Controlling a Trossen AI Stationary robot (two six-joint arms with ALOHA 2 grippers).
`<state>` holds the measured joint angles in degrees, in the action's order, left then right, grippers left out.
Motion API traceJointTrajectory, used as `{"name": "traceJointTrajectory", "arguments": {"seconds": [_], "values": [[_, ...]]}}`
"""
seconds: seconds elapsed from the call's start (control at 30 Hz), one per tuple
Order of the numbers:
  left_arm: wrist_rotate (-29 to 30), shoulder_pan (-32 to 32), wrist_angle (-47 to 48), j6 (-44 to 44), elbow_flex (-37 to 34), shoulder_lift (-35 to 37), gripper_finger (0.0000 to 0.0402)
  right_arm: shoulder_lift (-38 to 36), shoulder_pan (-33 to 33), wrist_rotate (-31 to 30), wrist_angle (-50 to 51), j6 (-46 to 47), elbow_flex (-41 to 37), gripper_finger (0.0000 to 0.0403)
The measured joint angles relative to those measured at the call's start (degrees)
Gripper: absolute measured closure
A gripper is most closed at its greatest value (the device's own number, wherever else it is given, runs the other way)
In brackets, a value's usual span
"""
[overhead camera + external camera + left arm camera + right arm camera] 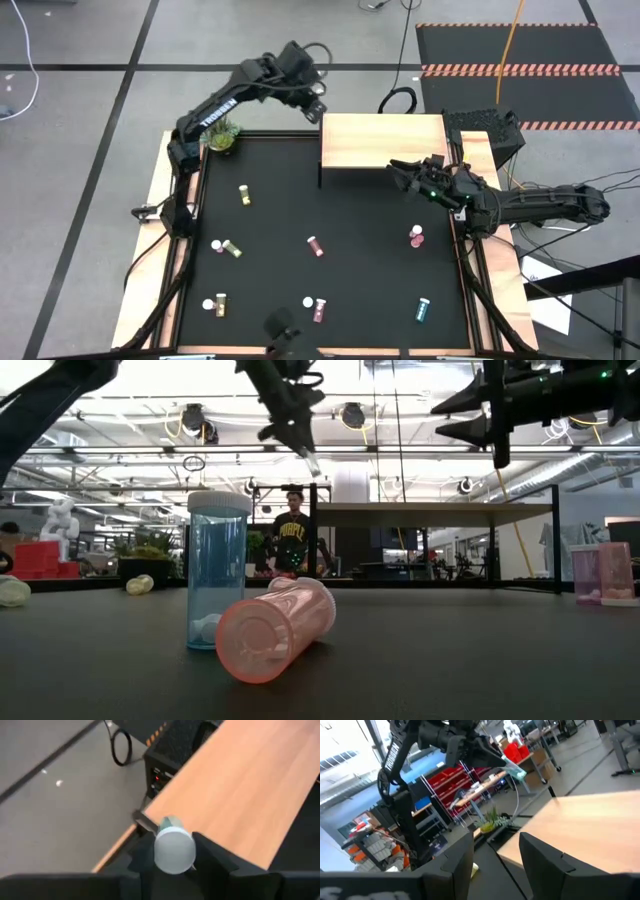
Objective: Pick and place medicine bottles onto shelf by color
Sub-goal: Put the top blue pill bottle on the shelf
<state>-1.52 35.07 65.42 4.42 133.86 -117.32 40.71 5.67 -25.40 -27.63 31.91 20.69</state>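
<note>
My left gripper (316,104) hovers off the pale wood shelf's (385,140) far left corner, shut on a teal medicine bottle (170,825) with a white cap. My right gripper (400,170) is open above the shelf's near edge, touching nothing. Several bottles are on the black table: three yellow ones (243,195) (228,247), two dark red ones (315,245) (320,310), a pink one (416,236) and a teal one (423,310). In the low view a teal bottle (218,570) stands upright and a pink one (275,628) lies on its side. My left gripper pinches the teal bottle between its two fingers (210,857), at the end by the white cap (174,851). The bottle lies along the fingers, cap toward the wrist. Its teal body (313,463) slants down past the fingertips, lifted clear above the shelf's corner.
A small green potted plant (221,135) sits at the table's far left corner, under the left arm. Wooden rails (160,190) line the table's sides. A black box (485,128) sits behind the shelf's right end. A person (292,540) stands in the room beyond.
</note>
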Motion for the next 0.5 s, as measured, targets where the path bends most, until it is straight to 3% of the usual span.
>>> {"name": "traceJointTrajectory", "arguments": {"seconds": [0.23,0.5], "values": [[-0.43,-1.94,-5.07,2.03,-0.07,-4.81,0.0286,0.01,0.12,-0.07,1.21,0.84,0.00,0.0248],[-1.23,-4.04,-5.20,0.01,0.06,-5.03,0.0278,0.34,2.11,1.10,3.00,-3.75,1.93,0.0248]]}}
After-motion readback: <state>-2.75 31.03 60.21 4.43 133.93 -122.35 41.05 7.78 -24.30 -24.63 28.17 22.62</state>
